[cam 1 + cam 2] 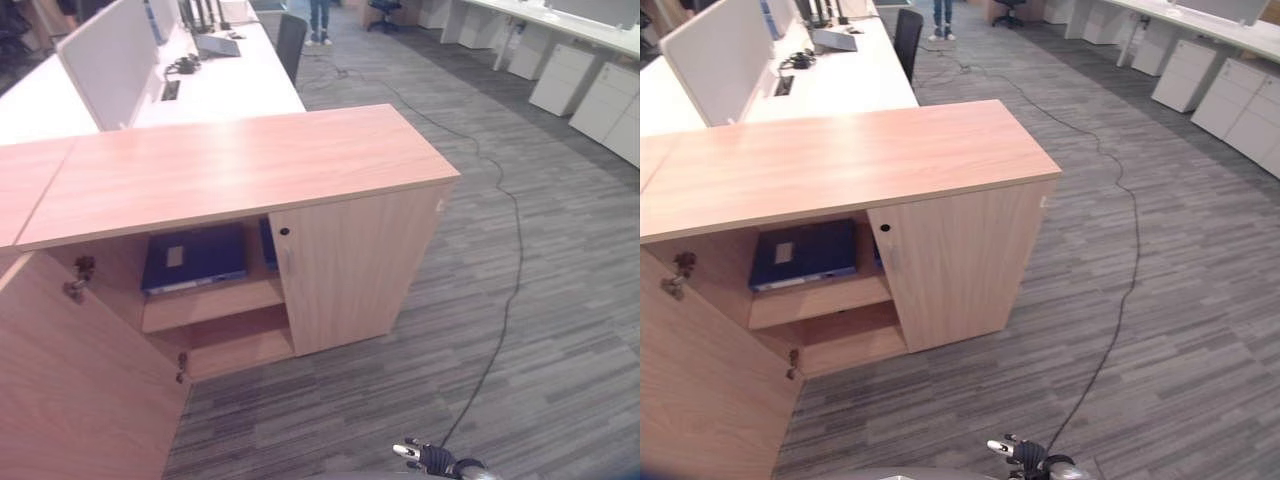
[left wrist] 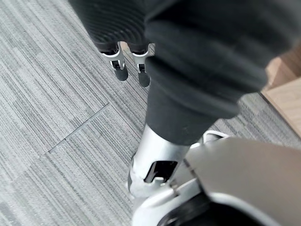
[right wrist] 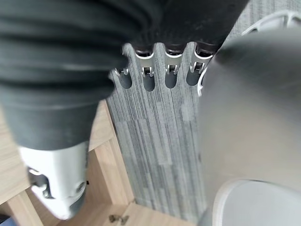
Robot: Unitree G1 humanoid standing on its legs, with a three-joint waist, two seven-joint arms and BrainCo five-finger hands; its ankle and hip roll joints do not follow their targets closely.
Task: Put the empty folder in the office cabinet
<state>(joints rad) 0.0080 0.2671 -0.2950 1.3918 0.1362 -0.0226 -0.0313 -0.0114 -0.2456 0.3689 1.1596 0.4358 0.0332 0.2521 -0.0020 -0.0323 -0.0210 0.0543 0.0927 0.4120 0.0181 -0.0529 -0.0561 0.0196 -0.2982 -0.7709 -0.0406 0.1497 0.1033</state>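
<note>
A dark blue folder (image 1: 195,257) lies flat on the upper shelf of the wooden office cabinet (image 1: 250,165). The cabinet's left door (image 1: 80,380) stands swung open and its right door (image 1: 350,270) is closed. My right hand (image 1: 435,458) hangs low over the carpet in front of the cabinet, well clear of it. In its wrist view its fingers (image 3: 148,77) are straight and hold nothing. My left hand (image 2: 120,68) also hangs over the carpet, its fingers straight and empty.
A second blue item (image 1: 267,243) peeks out behind the closed door's edge. White desks (image 1: 220,85) with a partition panel stand behind the cabinet, with a black chair (image 1: 290,42) beside them. A person (image 1: 319,20) stands far back. White drawer units (image 1: 600,95) line the right.
</note>
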